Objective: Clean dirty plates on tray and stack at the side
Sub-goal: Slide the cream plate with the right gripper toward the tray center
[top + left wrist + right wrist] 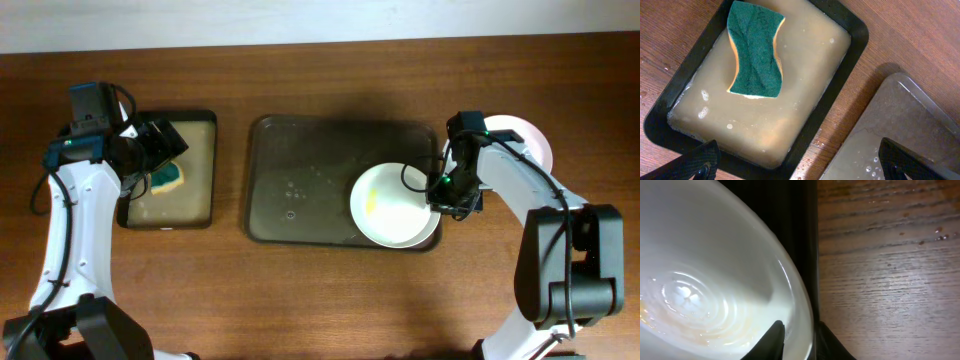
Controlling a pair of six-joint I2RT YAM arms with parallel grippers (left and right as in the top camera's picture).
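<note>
Wood covers the whole table, and the big dark tray [300, 150] sits in the middle. One plate [390, 205] lies in the tray's end nearest the right edge, with a yellow smear and water inside. The right gripper [450, 198] has its rim between both fingers [774, 339], part open and not yet pinching it. The plate looks wet, so it could slip out or bump the tray's low rim when lifted. Another plate [532, 132] waits near the right edge, partly under the arm, which could knock it. Near the left edge, the left gripper [165, 150] hangs wide open, holding nothing, over the sponge [755, 50] in the small black tray [857, 35] of soapy water.
</note>
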